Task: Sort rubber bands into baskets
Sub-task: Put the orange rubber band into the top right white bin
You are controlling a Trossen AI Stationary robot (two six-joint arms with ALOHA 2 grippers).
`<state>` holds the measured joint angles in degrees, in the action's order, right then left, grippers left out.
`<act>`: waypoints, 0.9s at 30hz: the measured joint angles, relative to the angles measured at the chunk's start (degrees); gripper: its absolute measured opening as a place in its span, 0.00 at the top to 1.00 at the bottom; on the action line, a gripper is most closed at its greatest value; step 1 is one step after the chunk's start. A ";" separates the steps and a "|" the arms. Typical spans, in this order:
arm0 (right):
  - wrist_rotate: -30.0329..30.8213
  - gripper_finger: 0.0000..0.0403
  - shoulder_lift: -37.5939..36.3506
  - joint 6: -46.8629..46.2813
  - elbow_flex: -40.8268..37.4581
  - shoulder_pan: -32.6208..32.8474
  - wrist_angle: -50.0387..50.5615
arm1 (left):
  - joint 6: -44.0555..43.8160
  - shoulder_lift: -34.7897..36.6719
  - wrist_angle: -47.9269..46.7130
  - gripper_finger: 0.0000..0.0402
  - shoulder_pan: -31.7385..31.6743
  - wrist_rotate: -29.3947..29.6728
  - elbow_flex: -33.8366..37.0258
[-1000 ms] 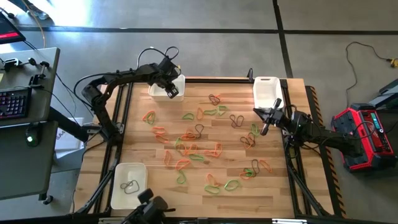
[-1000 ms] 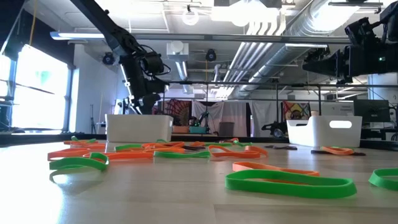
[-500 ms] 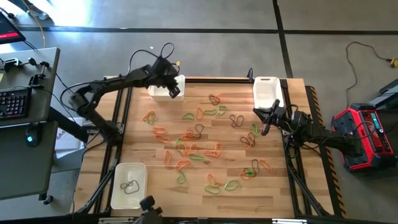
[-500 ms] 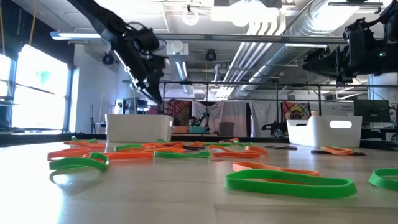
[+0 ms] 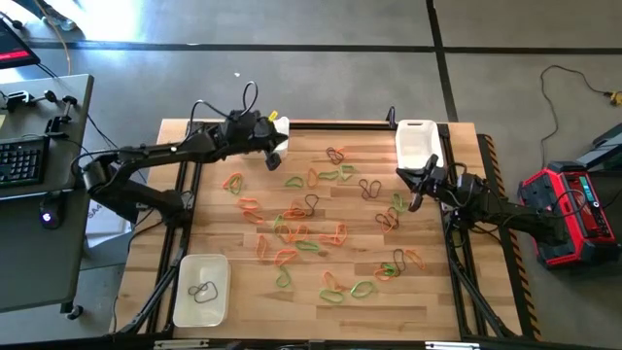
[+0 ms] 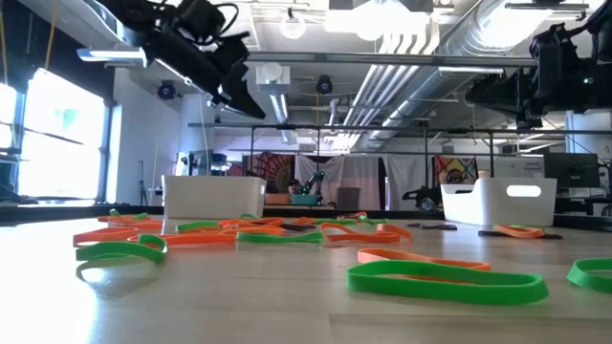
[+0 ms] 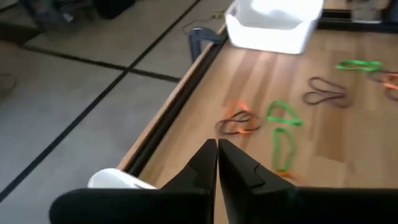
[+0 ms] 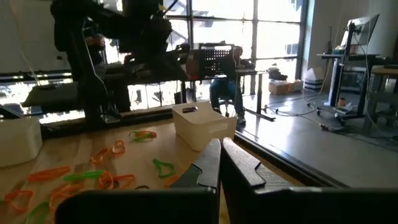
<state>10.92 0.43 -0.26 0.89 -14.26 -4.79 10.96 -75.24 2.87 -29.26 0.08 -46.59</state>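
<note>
The left gripper [image 5: 275, 156] is hovering above the table [image 5: 437, 301] at about 11 o'clock, just beside the far-left basket [image 5: 282, 126], which the arm is mostly covering. Its fingers are pressed together with nothing between them, as the left wrist view is showing [image 7: 217, 163]. In the low view it is hanging high over that basket [image 6: 214, 197].

The right gripper [image 5: 416, 199] is waiting near the table's 2 o'clock edge, just toward 6 o'clock of the far-right basket [image 5: 415, 142]; its fingers are together too and holding nothing [image 8: 219, 163].

The rubber bands [image 5: 301, 233] are lying scattered across the middle of the table in green, orange and dark loops, spreading from 11 o'clock toward 5 o'clock. A third basket [image 5: 201, 289] is sitting at 7 o'clock with a dark band [image 5: 202, 290] lying inside it. In the low view, green [image 6: 445, 281] and orange bands are lying flat on the wood in the foreground.
</note>
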 joint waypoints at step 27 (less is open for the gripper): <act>-0.20 0.75 32.50 -8.93 11.92 0.04 -7.94 | -3.44 1.44 36.12 0.99 12.64 1.67 19.79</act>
<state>10.72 32.92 -9.19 12.80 -14.22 -12.73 7.53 -73.80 38.98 -16.62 1.74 -26.81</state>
